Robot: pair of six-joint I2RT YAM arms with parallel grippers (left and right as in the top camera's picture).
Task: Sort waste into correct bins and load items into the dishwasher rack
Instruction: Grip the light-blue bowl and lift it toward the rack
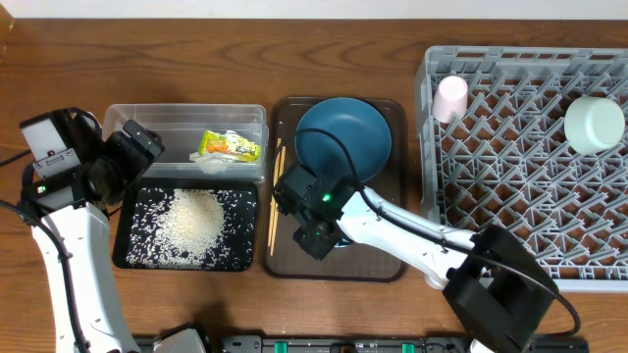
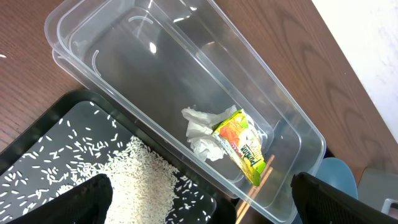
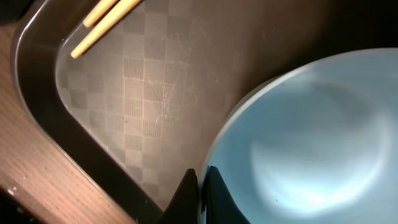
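My right gripper (image 3: 202, 186) is shut on the rim of the small light blue bowl (image 3: 311, 137), low over the brown serving tray (image 3: 143, 81); in the overhead view the gripper (image 1: 319, 235) hides most of that bowl. The dark blue bowl (image 1: 343, 137) and the chopsticks (image 1: 276, 201) lie on the same tray. My left gripper (image 2: 208, 205) is open and empty above the left end of the clear tub. The clear tub (image 2: 124, 37) holds the snack wrapper (image 2: 244, 144) and the tissue (image 2: 200, 130). The pink cup (image 1: 450, 98) and the pale green bowl (image 1: 594, 125) stand in the rack (image 1: 520, 176).
The clear tub (image 1: 186, 118) and the black tray (image 1: 132, 257) sit one behind the other left of the brown serving tray (image 1: 378, 263). The rack fills the right side. Bare wooden table runs along the back edge.
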